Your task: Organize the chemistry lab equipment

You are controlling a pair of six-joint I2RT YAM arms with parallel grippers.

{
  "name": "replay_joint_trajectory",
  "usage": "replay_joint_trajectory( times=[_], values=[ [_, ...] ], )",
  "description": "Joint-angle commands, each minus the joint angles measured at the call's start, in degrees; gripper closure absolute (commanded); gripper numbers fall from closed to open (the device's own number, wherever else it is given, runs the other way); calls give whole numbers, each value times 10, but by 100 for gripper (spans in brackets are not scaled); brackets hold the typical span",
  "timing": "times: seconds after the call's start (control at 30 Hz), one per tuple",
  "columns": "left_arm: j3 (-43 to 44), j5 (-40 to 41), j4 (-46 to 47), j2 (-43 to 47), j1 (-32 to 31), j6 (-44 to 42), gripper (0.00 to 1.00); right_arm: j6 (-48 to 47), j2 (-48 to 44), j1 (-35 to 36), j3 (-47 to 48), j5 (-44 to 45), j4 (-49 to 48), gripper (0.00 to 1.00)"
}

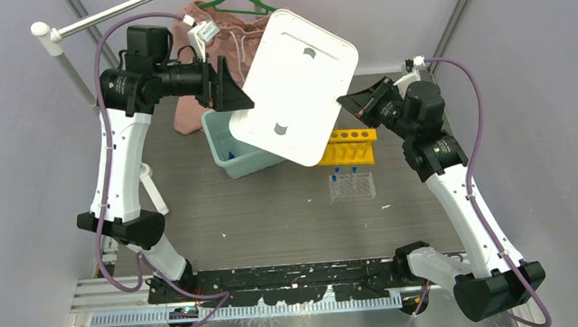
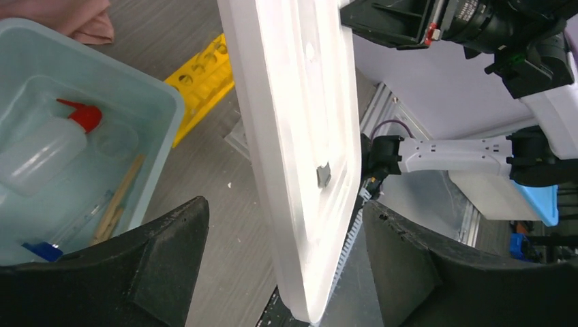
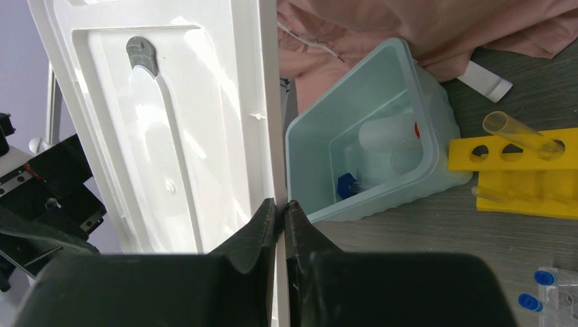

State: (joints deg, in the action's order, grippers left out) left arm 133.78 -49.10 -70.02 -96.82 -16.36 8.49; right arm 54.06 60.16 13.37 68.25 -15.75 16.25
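White lid (image 1: 296, 87), held tilted in the air above the teal bin (image 1: 220, 141).

Overhead view: the right gripper (image 1: 345, 105) has the lid by its right edge, and the left gripper (image 1: 237, 87) stands at the opposite edge. On the surface (image 1: 274, 217) just right of the bin, and outside it, stand the yellow rack (image 1: 350, 151) and the clear rack (image 1: 352, 188). The clear rack carries blue-capped tubes (image 1: 345, 177). Pink shorts (image 1: 188, 113) hang behind.

Left wrist view: the left gripper is spread wide, with the lid's edge passing between its jaws. Neither finger appears to touch the lid, though contact is hard to judge from this angle. In the bin lie the squeeze bottle (image 2: 37, 153), the wooden stick (image 2: 119, 204) and a small blue piece (image 2: 42, 251).

Right wrist view: the right gripper is pinched closed on the lid's rim. A clear tube (image 3: 521, 133) rests slanted in the yellow rack.

Progress, as a judgement: the bottle, stick and blue piece are stowed. Both racks and their tubes are outside the bin, and the bin is uncovered. The task looks past its midpoint, with the lid not yet seated.
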Motion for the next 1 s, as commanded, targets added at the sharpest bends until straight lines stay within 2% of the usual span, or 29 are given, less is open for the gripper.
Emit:
replay_joint_trajectory(
  times=[0.0,0.27,0.4,0.57,0.63,0.83,0.9,0.97],
  values=[
    [-27,-53,14,35,3,-14,19,-2,3,12,23,-25,-62,99],
    [-82,-59,10,55,3,-32,43,-20,14,54,23,11,-73,99],
    [-80,-27,-5,57,3,-58,71,-29,12,69,16,35,-74,96],
    [-89,54,-11,62,3,-95,97,-37,11,80,10,49,-84,84],
    [-91,92,-9,62,2,-114,100,-40,13,86,9,52,-89,72],
    [-67,162,6,66,2,-165,100,-78,22,88,49,63,-31,19],
    [-59,181,19,72,2,-182,100,-86,20,89,62,71,-6,5],
    [-64,201,44,84,2,-208,100,-85,18,88,74,70,7,0]
  ],
)
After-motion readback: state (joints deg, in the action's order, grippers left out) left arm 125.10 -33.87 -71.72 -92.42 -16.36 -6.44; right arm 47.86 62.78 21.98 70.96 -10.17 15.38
